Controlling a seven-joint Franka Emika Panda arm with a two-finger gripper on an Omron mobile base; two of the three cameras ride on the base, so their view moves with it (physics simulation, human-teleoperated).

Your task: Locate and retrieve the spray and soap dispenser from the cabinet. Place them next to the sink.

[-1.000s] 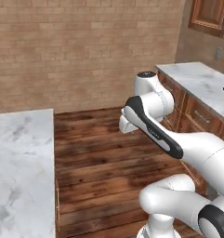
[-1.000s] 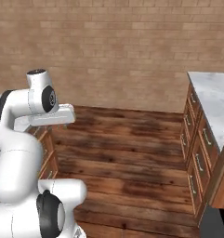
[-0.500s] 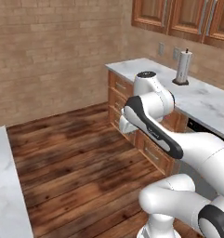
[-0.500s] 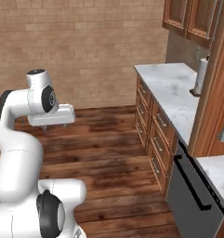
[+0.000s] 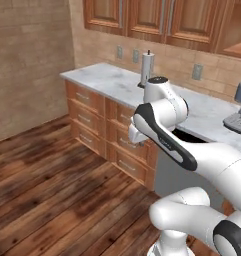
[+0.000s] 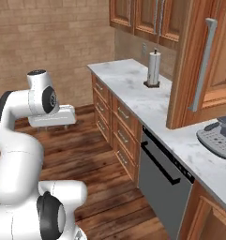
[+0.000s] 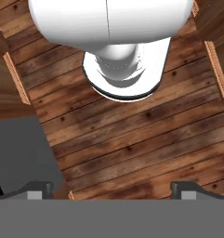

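My gripper is open, its two dark fingertips wide apart with nothing between them, pointing down at the wooden floor. In the right base view the white hand is held low in front of the arm, left of the counter. At the top right edge of the left base view, an open wooden niche looks like the cabinet; what it holds is hidden. The spray, the soap dispenser and the sink are out of view.
A marble counter on wooden drawers runs along the right, with a paper towel holder and a grey appliance on it. A dishwasher sits below. A handled wooden door juts out over the counter. Closed wall cabinets hang above.
The whole picture has swung: the base has turned right, bringing the counter, wall cabinets and dishwasher close. The arm keeps its pose and the gripper stays open.
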